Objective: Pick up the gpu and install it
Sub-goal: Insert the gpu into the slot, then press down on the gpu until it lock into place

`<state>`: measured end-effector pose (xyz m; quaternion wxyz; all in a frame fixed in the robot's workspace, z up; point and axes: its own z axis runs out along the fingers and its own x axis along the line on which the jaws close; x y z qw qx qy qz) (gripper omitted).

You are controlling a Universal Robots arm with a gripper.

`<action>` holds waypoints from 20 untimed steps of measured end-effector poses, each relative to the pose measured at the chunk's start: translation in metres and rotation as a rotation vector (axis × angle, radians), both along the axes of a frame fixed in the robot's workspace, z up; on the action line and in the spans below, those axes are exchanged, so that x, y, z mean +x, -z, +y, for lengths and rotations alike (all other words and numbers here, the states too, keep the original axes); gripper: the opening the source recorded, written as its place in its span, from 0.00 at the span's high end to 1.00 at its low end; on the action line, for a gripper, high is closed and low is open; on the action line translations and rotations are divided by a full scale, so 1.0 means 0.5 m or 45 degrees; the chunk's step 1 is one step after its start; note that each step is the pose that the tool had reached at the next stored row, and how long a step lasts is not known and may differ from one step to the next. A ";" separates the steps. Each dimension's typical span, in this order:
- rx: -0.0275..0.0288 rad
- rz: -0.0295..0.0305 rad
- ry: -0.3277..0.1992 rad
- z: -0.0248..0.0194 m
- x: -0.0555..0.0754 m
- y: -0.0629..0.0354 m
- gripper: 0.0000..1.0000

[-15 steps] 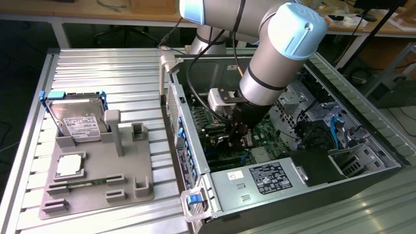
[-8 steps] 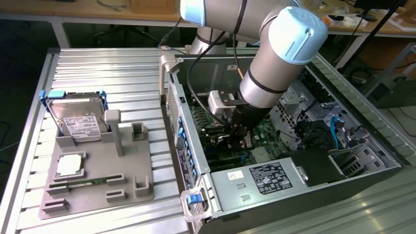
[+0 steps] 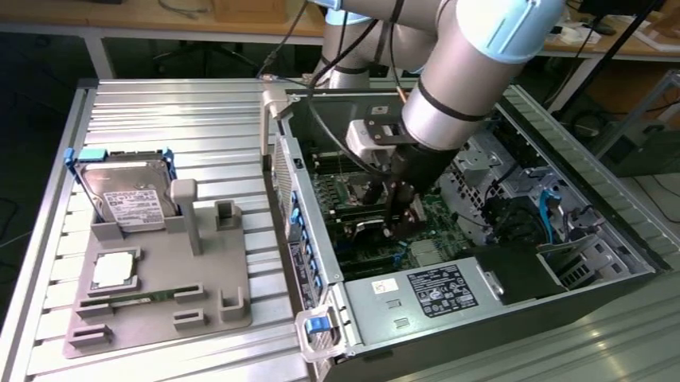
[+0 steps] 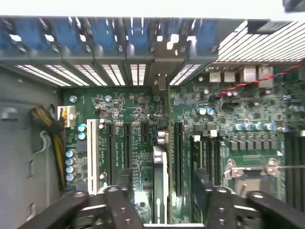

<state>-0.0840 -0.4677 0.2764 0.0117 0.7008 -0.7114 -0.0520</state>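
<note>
A: Wrist view: where are we seeing the gpu [image 4: 161, 183]?

B: Standing edge-on in a motherboard [image 4: 238, 114] slot, bracket meeting the case's rear. Our jaws are spreading wide either side, gripping nothing.

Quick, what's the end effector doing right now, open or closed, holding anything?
End effector: open, inside the computer case; the gpu stands on edge between its fingers, above a motherboard slot, not gripped.

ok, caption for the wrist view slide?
Open tool straddles the gpu, standing edge-on in a motherboard slot.
</note>
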 end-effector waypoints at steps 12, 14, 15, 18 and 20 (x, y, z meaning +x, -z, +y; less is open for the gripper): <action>0.0000 0.0028 0.000 0.0000 0.000 -0.038 0.65; 0.0000 0.0027 0.000 0.0000 0.000 -0.038 0.71; 0.0000 0.0028 0.000 0.0000 0.000 -0.038 0.77; 0.0000 0.0027 0.000 0.0000 0.000 -0.038 0.89; 0.0000 0.0028 0.000 0.0000 0.000 -0.038 0.89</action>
